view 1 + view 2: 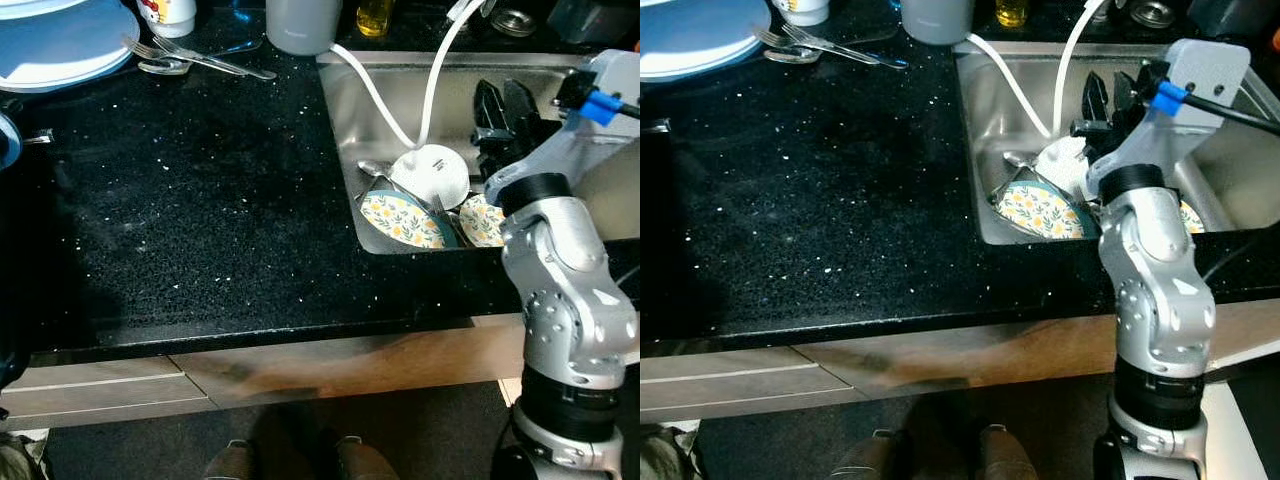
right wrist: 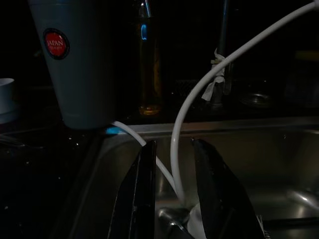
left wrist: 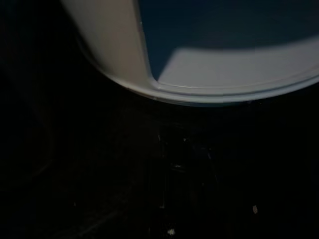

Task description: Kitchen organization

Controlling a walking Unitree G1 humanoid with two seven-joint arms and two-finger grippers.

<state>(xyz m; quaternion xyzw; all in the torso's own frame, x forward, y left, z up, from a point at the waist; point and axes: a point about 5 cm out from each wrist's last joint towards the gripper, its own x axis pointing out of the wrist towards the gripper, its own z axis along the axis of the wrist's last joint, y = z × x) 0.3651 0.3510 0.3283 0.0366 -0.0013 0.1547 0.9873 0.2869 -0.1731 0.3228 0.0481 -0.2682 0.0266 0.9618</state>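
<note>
Black speckled stone makes up the countertop (image 1: pixel 200 200), with a steel sink (image 1: pixel 345 130) set into it on the robot's right and pale wood drawer fronts (image 1: pixel 100 385) below its front edge. Down in the sink's near corner lie the dishes: a flower-patterned plate (image 1: pixel 400 220) tilted against the front wall, a second patterned plate (image 1: pixel 480 222) just beside it, and a white round dish (image 1: pixel 432 175) resting above them with a metal utensil (image 1: pixel 372 168) poking out alongside. Two white hoses (image 1: pixel 385 105) curve down from behind the sink to the white dish.

Over the basin, near the dishes, hangs the right gripper (image 1: pixel 505 125); its two black fingers (image 2: pixel 144 199) stand a little apart with nothing between them, and one hose runs down through the gap beyond them.

At the back of the counter sit a pale grey cup (image 1: pixel 300 25), a bottle of yellow liquid (image 1: pixel 375 15), forks and a spoon (image 1: pixel 195 58), and a stack of light blue plates (image 1: pixel 60 45) at the far left corner.

From the right wrist camera, the cup carries a round red sticker (image 2: pixel 56 44), which the head views miss. Through the left wrist camera, a curved pale blue-and-white rim (image 3: pixel 199 92) looms above darkness; whether the left gripper is open or closed cannot be told there.
</note>
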